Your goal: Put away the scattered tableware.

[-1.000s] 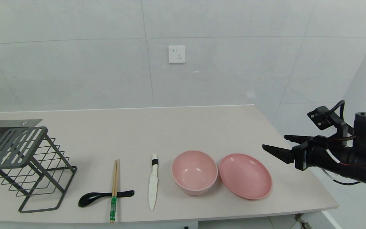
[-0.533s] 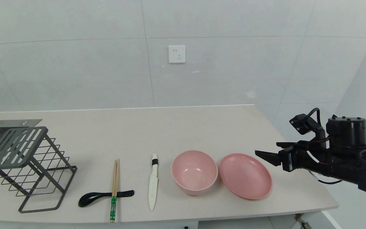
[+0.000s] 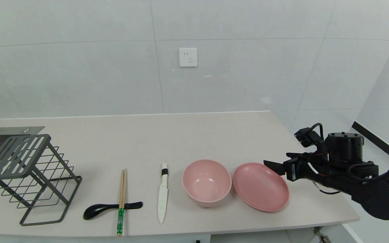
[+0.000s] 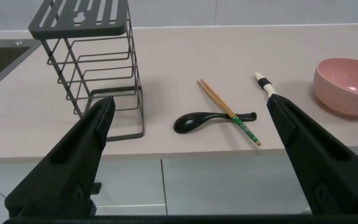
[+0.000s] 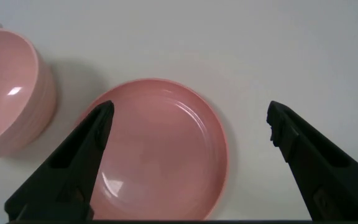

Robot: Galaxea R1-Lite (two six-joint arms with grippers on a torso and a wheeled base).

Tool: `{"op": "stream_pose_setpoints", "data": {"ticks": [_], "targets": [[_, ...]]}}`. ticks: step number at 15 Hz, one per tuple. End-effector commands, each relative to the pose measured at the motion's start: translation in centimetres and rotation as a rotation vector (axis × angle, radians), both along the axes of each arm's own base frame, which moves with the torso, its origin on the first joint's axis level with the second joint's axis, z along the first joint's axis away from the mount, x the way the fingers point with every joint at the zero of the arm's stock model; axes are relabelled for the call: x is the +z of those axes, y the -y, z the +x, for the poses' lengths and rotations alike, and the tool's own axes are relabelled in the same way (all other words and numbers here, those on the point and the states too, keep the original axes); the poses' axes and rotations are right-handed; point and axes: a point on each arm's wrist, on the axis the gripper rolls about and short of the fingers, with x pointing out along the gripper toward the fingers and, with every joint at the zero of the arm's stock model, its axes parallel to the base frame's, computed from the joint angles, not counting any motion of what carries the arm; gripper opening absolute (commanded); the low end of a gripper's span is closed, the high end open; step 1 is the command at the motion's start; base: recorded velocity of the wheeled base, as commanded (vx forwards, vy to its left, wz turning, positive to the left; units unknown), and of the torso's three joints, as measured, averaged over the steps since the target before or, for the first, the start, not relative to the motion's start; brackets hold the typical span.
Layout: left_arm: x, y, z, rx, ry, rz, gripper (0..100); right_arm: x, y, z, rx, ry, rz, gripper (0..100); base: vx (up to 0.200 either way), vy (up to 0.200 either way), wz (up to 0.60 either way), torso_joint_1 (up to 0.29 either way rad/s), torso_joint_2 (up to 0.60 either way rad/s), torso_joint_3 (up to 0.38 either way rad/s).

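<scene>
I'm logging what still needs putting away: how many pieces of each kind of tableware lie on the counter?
Bowl: 1
Plate: 1
Knife: 1
Spoon: 1
Chopsticks: 2
Total: 6

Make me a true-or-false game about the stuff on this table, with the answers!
1. The chopsticks lie across the spoon. True.
2. The knife sits inside the rack. False: the knife lies on the counter, outside the rack, between the chopsticks and the bowl.
3. The right gripper is open, near the plate. True.
4. The bowl is blue. False: it is pink.
5. The left gripper holds the spoon. False: it is open and holds nothing.
</scene>
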Motion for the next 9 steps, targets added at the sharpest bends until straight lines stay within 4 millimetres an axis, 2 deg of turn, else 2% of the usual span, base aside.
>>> {"op": "stream_pose_setpoints", "data": {"ticks": [1,9], "targets": [[0.0,0.0,0.0,0.0,-0.001,0.0,100,-3.0,0.0,-0.1,0.001,-0.055,-0.011,100,0.0,0.0,0.0,0.0,0.0,0.0],[0.0,0.0,0.0,0.0,-0.001,-0.002,100,-5.3,0.3,-0.2,-0.031,-0.084,-0.033,100,0.0,0.0,0.0,0.0,0.0,0.0]]}}
